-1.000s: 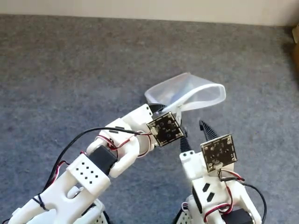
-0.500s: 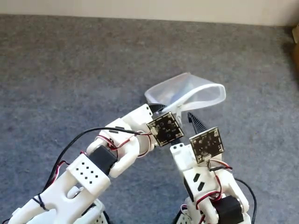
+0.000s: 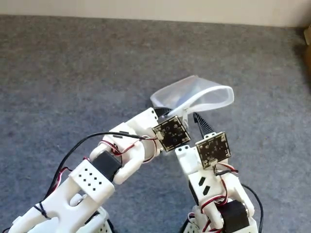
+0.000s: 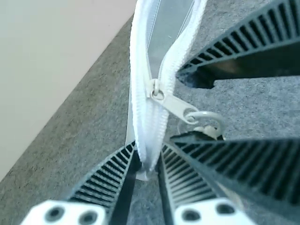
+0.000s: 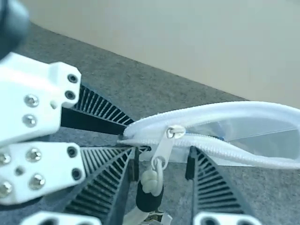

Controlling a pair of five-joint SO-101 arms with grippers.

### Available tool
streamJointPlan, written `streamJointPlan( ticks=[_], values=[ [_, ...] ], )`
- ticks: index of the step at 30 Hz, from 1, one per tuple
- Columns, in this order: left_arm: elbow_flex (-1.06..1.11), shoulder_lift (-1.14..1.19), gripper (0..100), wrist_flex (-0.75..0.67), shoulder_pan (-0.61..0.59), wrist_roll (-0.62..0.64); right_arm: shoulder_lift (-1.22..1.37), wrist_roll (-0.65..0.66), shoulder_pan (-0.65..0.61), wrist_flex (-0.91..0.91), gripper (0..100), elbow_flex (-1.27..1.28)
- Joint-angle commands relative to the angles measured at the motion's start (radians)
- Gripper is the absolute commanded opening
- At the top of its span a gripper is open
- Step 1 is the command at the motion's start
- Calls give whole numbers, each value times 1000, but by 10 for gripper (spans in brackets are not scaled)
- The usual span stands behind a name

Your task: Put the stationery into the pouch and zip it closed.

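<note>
The pouch is just ahead of both arms over the grey bench, its mouth gaping. Whether its underside rests on the bench cannot be told. It is thin, translucent and floppy, and looks light, so it would probably drag along with the slider unless 1 end is anchored.

The left pincer gives that anchor, clamped on the zip's closed end with the tape pinched between its 2 ribbed fingers. The slider lies near that end, with most of the zip open beyond it.

The flat metal pull tab and its ring hang loose. They are small, smooth and likely slippery. The right pincer is spread wide astride the tab, gripping nothing. The best hold seems to be the tab or its knotted cord, pinched squarely and then drawn along the zip's line.
</note>
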Motion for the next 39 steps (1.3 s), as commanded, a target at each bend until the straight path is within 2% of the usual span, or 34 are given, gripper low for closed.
streamJointPlan(
  ticks=[1, 4, 9, 15, 39],
  values=[
    [-7, -24, 5, -11, -27, 14, 4, -8, -7, -24, 101, -4],
    [-7, -24, 5, -11, -27, 15, 4, -6, -5, -24, 83, -7],
    [-7, -24, 5, -11, -27, 15, 1, 124, 19, -18, 2, -7],
    [-7, -24, 5, -11, -30, 15, 2, 129, 168, 19, 6, -51],
    [-7, -24, 5, -11, -33, 15, -2, 110, 398, 12, 6, -114]
  ],
)
